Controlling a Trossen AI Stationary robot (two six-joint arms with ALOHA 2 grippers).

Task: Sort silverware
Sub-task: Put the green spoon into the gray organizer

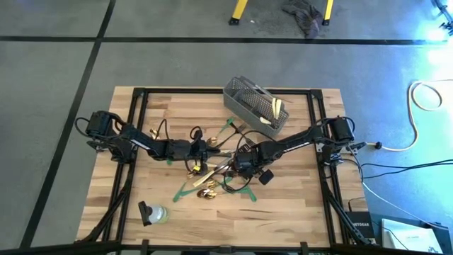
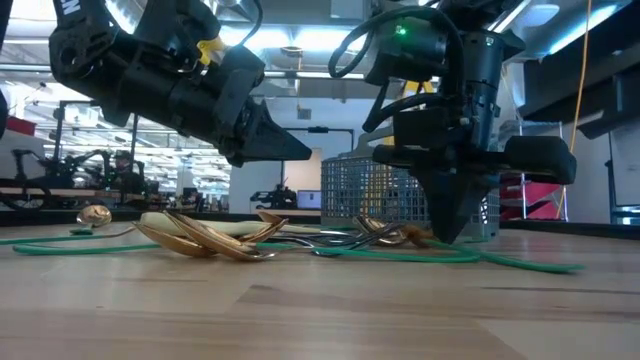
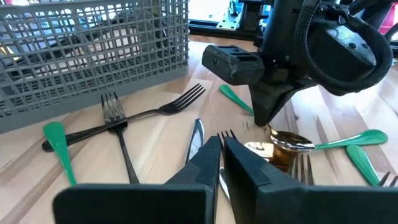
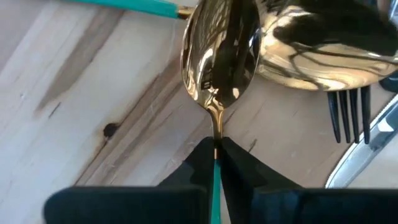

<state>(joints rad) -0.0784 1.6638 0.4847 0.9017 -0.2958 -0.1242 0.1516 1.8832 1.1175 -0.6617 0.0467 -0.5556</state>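
Right gripper [image 4: 216,152]: my fingers are pinched tight on the thin neck of a shiny gold spoon with green handle [image 4: 221,53], for lifting it off the wooden table [image 4: 74,93].
Left gripper [image 3: 221,146]: closed, empty, hovering above the cutlery.
Count, left wrist view: two dark metal forks [image 3: 118,115] lie crossed beside the grey wire mesh basket [image 3: 93,50].

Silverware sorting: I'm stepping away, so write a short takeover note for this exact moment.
Right gripper: shut on the gold spoon handle, down at the table centre.
Left gripper: shut, empty, hovering over the pile.
Done: some pieces already stand in the mesh basket.
Left: forks, more spoons and green-handled pieces remain scattered on the table; the held spoon is not lifted yet.
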